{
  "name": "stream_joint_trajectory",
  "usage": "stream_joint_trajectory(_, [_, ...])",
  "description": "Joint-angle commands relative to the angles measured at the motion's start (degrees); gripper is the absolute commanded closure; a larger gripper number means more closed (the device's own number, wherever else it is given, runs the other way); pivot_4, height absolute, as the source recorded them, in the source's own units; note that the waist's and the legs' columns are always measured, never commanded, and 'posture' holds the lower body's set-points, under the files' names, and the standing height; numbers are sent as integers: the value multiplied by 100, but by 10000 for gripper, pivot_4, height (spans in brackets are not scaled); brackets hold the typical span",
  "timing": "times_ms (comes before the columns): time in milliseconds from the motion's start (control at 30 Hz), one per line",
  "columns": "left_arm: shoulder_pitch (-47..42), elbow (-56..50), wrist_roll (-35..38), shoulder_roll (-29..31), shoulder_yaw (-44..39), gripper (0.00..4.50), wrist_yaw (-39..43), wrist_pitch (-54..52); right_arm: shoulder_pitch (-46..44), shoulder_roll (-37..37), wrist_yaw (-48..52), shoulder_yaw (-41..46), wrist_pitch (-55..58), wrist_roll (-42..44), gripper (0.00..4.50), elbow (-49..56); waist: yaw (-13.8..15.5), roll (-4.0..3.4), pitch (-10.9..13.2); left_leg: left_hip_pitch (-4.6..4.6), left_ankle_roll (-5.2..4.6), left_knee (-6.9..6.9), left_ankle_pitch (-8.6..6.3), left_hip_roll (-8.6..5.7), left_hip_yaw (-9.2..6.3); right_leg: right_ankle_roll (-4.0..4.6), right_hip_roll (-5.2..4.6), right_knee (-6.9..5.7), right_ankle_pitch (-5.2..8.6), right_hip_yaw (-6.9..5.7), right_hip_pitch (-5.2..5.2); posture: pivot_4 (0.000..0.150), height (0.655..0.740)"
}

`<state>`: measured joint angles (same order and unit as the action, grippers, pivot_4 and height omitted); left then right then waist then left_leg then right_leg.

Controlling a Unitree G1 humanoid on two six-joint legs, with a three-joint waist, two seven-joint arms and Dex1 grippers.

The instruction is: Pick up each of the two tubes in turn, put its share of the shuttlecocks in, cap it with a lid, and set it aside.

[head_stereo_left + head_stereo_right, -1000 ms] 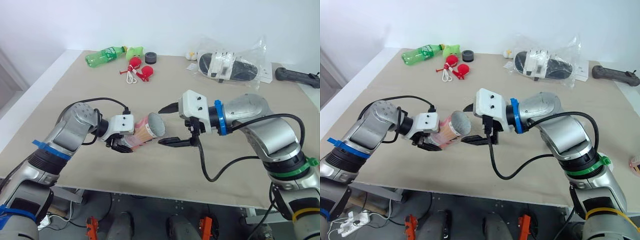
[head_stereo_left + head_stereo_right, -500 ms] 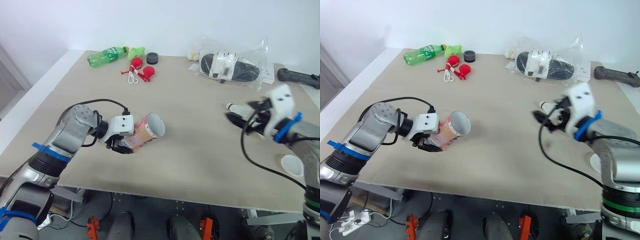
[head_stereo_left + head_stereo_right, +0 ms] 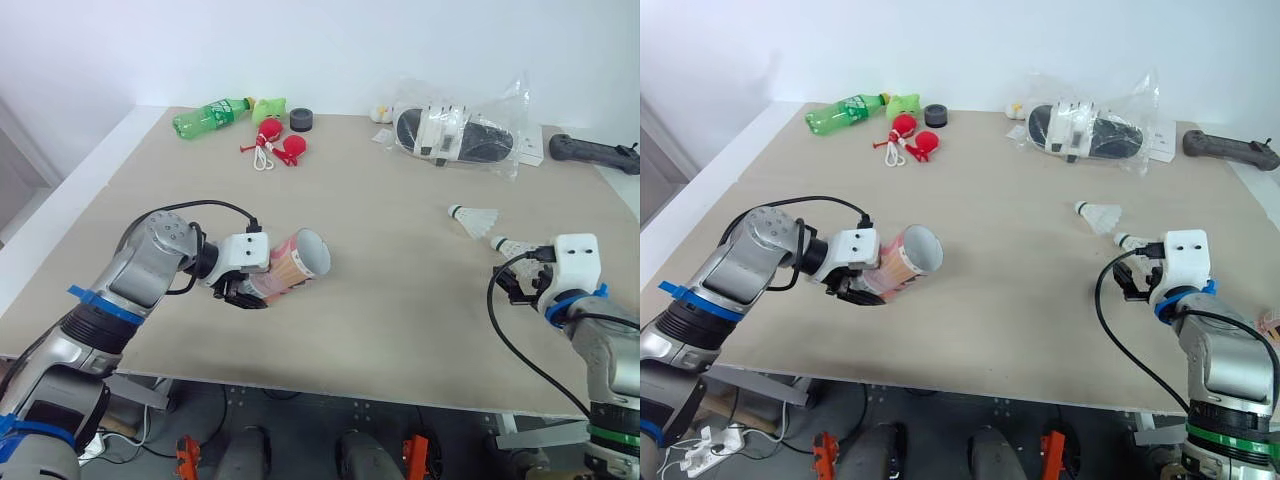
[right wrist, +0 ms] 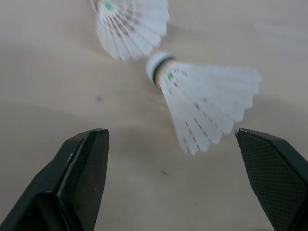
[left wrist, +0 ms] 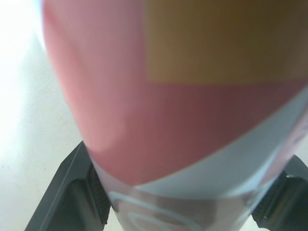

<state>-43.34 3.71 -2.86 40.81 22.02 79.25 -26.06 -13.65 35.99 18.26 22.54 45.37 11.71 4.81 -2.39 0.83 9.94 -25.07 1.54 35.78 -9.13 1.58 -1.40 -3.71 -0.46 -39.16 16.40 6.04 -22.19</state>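
Observation:
A pink and orange tube (image 3: 293,263) is held tilted above the table's front left, its open mouth facing right. My left gripper (image 3: 243,291) is shut on the tube (image 5: 183,110) near its lower end. Two white shuttlecocks lie on the table at the right, one (image 3: 472,218) farther back and one (image 3: 511,245) nearer. My right gripper (image 3: 518,283) hovers low just in front of the nearer shuttlecock (image 4: 204,103), open, with its fingers (image 4: 84,173) spread wider than the feathers and nothing between them. The farther shuttlecock (image 4: 130,24) lies just beyond.
Along the back edge lie a green bottle (image 3: 210,110), a green toy (image 3: 268,104), a black ring (image 3: 301,119), red toys on a cord (image 3: 278,142), a plastic bag with slippers (image 3: 460,135) and a black handle (image 3: 595,152).
My right gripper has left the tube's mouth, swung to the right and come down by the nearer shuttlecock. The left gripper and tube have stayed put.

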Motion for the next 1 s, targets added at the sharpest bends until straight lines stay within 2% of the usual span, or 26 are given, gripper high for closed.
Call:
stream_joint_trajectory(33, [109, -57, -4, -78, 219, 15266, 51, -16, -256, -47, -76, -20, -534, -81, 129, -362, 0, -2, -1, 0, 0, -1, 0, 0, 0, 0, 0, 0, 0, 0, 0, 1500, 7400])
stream_joint_trajectory(467, [268, -339, -12, 33, 160, 15266, 6, -102, -1223, -184, -76, -526, -1696, -248, 129, -2045, -17, -3, -1, -1, -1, -8, -1, 0, 6, 21, 1, 3, -9, 7, -2, 1500, 7400])
stream_joint_trajectory(567, [293, -395, -15, 55, 149, 15266, 3, -123, -1265, -194, -109, -540, -1844, -284, 7701, -2240, -19, -3, -1, 0, -1, -10, -1, 0, 9, 21, 1, 4, -9, 10, -4, 1500, 7400])
stream_joint_trajectory(700, [312, -411, -26, 72, 135, 15266, -8, -129, -1284, -184, -137, -554, -1954, -292, 23087, -2320, -20, -3, -1, 0, -1, -10, -1, 0, 9, 19, 1, 4, -8, 10, -3, 1500, 7400])
stream_joint_trajectory(733, [316, -414, -26, 73, 134, 15266, -11, -131, -1283, -183, -134, -557, -1957, -288, 29200, -2313, -21, -3, -1, 1, -1, -10, -1, 0, 10, 20, 1, 4, -8, 11, -4, 1500, 7400])
stream_joint_trajectory(767, [319, -417, -26, 74, 134, 15266, -13, -129, -1276, -179, -130, -558, -1953, -285, 30163, -2292, -22, -3, -1, 1, -1, -10, -1, 0, 10, 20, 1, 4, -8, 11, -4, 1500, 7400])
stream_joint_trajectory(800, [323, -419, -24, 74, 134, 15266, -13, -125, -1255, -175, -136, -537, -1936, -276, 37028, -2243, -22, -3, -1, 1, -1, -10, -1, 0, 10, 20, 1, 4, -8, 11, -4, 1500, 7400])
stream_joint_trajectory(833, [324, -418, -22, 72, 135, 15266, -15, -123, -1226, -169, -147, -504, -1911, -262, 39918, -2185, -22, -3, -2, 1, -1, -10, -1, 1, 10, 19, 2, 4, -8, 11, -4, 1500, 7400])
stream_joint_trajectory(867, [322, -416, -21, 67, 136, 15266, -19, -118, -1154, -142, -142, -469, -1856, -250, 44609, -2073, -22, -3, -2, 2, -1, -10, -1, 1, 9, 19, 2, 4, -8, 10, -3, 1500, 7400])
stream_joint_trajectory(1000, [314, -389, -19, 52, 144, 15266, -36, -98, -813, -18, -100, -279, -1536, -148, 44609, -1447, -7, -5, -2, 1, -1, -9, -1, 0, 9, 19, 1, 4, -9, 10, -3, 1500, 7400])
